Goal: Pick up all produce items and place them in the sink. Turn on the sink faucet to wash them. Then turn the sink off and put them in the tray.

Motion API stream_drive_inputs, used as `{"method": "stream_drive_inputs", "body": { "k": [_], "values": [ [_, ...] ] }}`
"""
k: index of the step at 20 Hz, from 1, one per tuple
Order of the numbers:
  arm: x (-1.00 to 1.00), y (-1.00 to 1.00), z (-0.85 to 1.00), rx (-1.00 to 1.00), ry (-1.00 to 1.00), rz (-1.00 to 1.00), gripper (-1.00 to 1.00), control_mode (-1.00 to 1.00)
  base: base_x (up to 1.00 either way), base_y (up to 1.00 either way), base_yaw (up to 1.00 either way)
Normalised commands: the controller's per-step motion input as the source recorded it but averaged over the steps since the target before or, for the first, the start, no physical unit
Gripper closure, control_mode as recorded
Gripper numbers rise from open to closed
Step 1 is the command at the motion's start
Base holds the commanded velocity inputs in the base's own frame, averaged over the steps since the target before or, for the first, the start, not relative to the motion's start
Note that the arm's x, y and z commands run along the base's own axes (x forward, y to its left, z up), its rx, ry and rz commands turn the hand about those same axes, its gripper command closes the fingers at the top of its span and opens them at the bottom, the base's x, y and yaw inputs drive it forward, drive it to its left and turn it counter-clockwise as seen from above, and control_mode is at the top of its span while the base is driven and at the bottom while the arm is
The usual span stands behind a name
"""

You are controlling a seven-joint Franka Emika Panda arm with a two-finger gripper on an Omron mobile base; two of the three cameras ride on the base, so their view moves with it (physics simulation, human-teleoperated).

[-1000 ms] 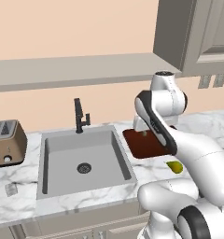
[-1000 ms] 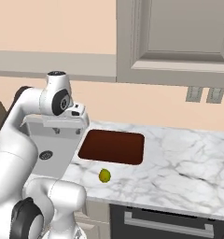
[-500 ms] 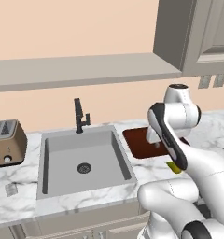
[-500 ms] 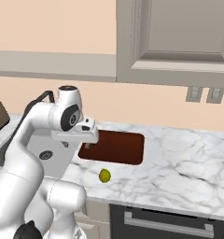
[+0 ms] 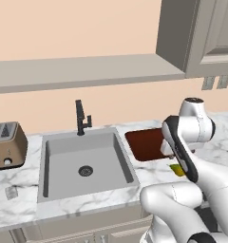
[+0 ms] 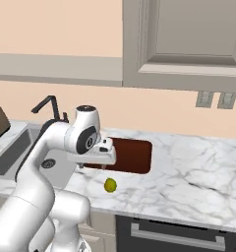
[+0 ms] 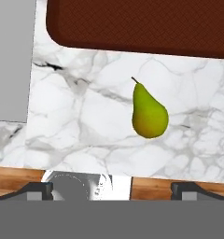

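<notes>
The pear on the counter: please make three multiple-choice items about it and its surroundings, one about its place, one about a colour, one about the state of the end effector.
1. Where does the pear lie?
A. in the sink
B. on the marble counter beside the tray
C. inside the tray

2. What colour is the tray?
A. dark red-brown
B. blue
C. white

3. How is the end effector?
A. shut on the pear
B. shut on the faucet
C. open, holding nothing

Answers:
1 B: the pear rests on bare marble counter, apart from the tray and the sink.
2 A: the tray is dark red-brown.
3 C: the end effector has its fingertips spread, with the pear lying free.
</notes>
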Motion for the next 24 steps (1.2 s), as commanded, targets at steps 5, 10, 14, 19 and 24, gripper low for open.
{"method": "stream_drive_inputs", "body": {
  "k": [5, 10, 14, 19, 24],
  "values": [
    [0.0, -0.51, -0.33, 0.0, 0.07, 0.0, -1.0, -1.0, 0.0, 0.0, 0.0],
    [0.09, -0.26, -0.25, 0.0, 0.06, 0.0, -1.0, -1.0, 0.0, 0.0, 0.0],
    [0.28, -0.03, -0.18, 0.0, 0.05, 0.0, -1.0, -1.0, 0.0, 0.0, 0.0],
    [0.36, 0.0, -0.23, 0.0, 0.08, 0.01, -1.0, -1.0, 0.0, 0.0, 0.0],
    [0.35, 0.0, -0.26, 0.0, 0.11, 0.02, -1.0, -1.0, 0.0, 0.0, 0.0]
  ]
}}
